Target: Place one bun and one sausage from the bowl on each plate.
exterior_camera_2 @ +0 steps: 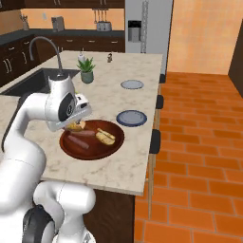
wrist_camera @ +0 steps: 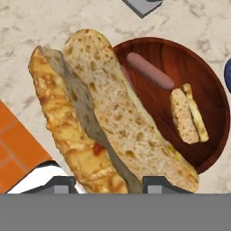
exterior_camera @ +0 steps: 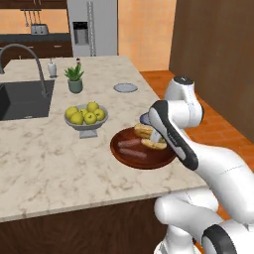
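My jaws are clenched on a bun, which rises from my fingertips at the bottom of the hand view toward the upper left. It looks light, soft and split along its length, so I judge a gentle hold across both halves near the middle is best; squeezing harder would crush it. Beyond it, at right of centre, the bowl still holds two sausages and a second bun. In the right base view the dark-rimmed plate sits just right of the bowl, the paler plate above it.
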### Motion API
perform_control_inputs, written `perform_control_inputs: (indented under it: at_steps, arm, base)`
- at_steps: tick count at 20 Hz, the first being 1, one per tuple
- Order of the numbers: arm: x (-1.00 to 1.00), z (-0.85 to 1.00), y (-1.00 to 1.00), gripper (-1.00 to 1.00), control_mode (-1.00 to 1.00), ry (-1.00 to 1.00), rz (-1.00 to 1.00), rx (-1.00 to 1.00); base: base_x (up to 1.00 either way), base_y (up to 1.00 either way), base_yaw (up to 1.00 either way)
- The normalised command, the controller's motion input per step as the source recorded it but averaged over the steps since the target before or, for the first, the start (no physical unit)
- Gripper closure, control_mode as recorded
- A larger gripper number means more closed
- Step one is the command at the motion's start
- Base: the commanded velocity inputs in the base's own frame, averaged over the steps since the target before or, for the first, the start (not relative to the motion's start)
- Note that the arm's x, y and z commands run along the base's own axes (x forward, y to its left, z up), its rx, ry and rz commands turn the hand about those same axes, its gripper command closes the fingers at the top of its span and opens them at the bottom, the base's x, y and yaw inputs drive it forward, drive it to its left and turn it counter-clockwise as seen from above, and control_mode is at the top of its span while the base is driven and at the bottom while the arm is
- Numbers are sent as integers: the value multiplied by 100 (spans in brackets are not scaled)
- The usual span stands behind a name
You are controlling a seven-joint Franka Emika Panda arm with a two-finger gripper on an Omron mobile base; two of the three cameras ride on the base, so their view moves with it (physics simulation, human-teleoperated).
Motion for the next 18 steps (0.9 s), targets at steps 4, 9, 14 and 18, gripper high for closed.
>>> perform_control_inputs:
  at_steps: [4, 9, 14, 18]
  arm:
    - [-35, 18, -7, 100, -100, -3, -7, -2]
    - [-2, 0, 0, 100, -100, 0, 0, 0]
    - [-3, 0, -1, 100, 100, 0, 0, 0]
    - [0, 0, 0, 100, 100, 0, 0, 0]
  base:
    - [0, 0, 0]
    - [0, 0, 0]
    - [-23, -57, 0]
    - [-24, -100, 0]
